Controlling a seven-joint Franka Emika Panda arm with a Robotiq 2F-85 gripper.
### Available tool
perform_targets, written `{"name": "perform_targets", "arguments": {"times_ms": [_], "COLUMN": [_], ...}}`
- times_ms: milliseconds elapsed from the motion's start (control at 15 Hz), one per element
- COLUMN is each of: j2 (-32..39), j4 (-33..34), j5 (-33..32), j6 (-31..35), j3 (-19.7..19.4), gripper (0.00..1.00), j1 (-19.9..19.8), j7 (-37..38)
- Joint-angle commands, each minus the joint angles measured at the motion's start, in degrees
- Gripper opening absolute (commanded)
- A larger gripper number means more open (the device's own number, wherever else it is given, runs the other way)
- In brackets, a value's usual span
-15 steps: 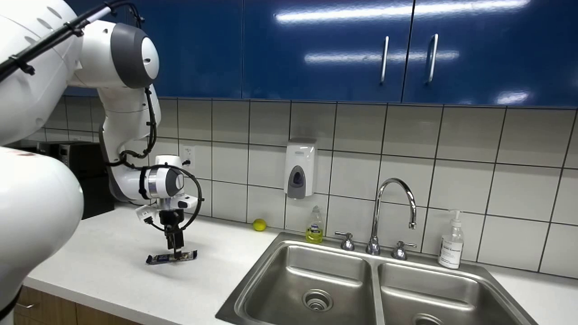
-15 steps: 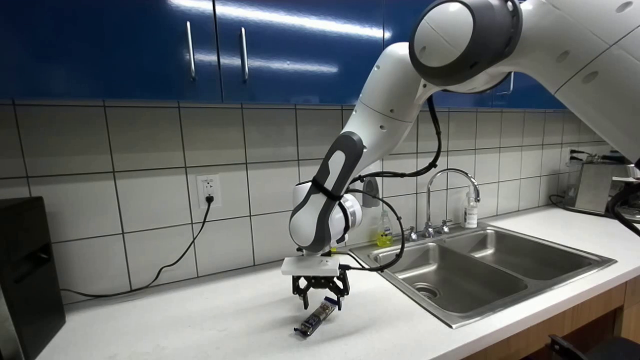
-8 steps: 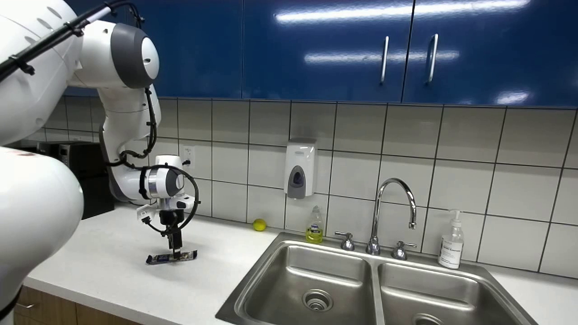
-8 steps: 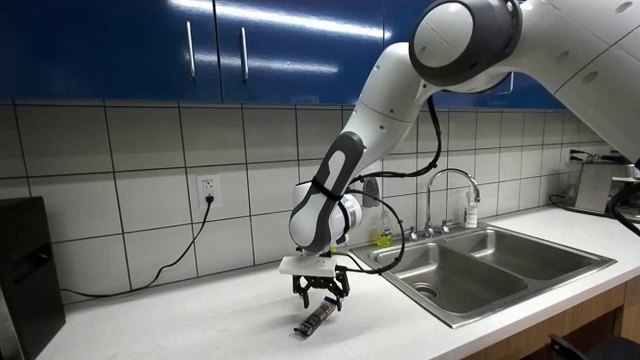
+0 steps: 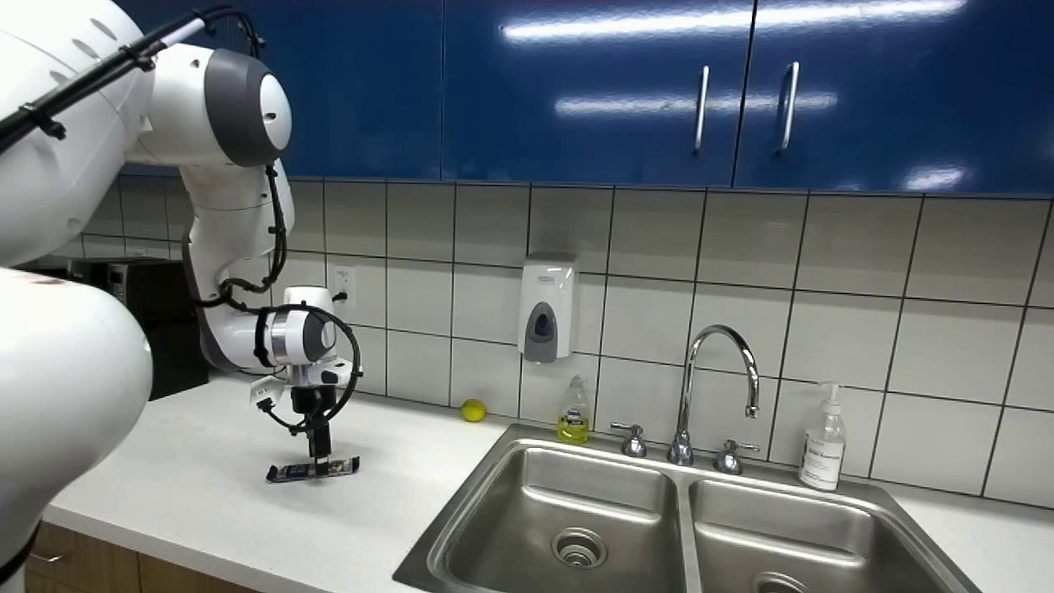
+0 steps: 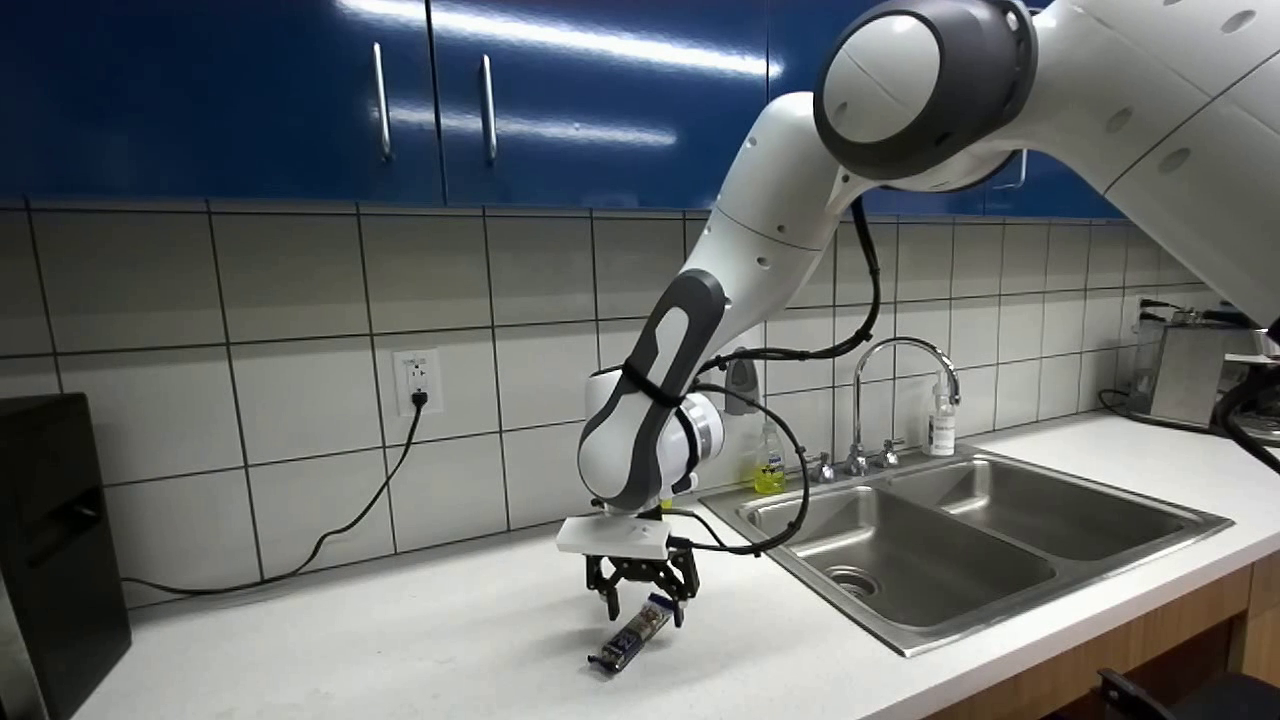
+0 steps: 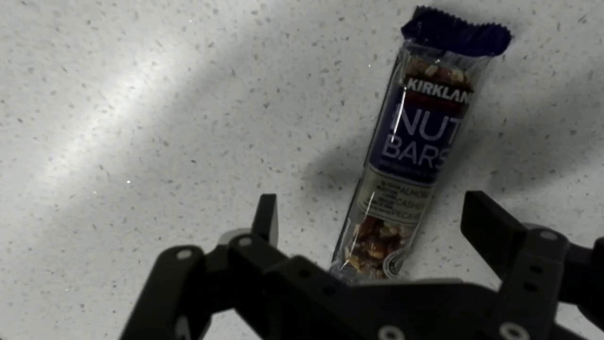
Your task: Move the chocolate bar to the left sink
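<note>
The chocolate bar [image 7: 410,151] is a wrapped nut bar with a purple end, lying flat on the counter. It also shows in both exterior views [image 5: 290,473] [image 6: 632,637]. My gripper [image 7: 371,210] is open, with one finger on each side of the bar and gaps between. Its body hides the bar's near end in the wrist view. The gripper is low over the bar in both exterior views [image 5: 321,458] [image 6: 645,613]. The left sink [image 5: 502,539] is the steel basin nearest the bar, with a round drain; it shows in an exterior view too [image 6: 940,575].
A yellow ball [image 5: 473,410] and a dish soap bottle [image 5: 574,416] stand by the wall. A faucet [image 5: 685,395] rises behind the sinks. A raised rim edges the basins. The right basin [image 5: 790,527] lies beyond. A black appliance [image 6: 60,540] stands on the counter.
My gripper has turned slightly and come down a little toward the bar. The bar has not moved, and the fingers stay apart.
</note>
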Motion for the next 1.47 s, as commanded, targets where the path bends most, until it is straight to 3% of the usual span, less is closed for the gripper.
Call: {"name": "perform_targets", "arguments": {"times_ms": [0, 1400], "j2": [1.39, 6.25], "j4": [1.81, 7.48], "j5": [0.28, 0.81], "j6": [0.02, -0.82], "j3": [0.03, 0.27], "gripper": [1.00, 1.00], "j1": [-0.02, -0.12], "j7": [1.69, 1.90]}}
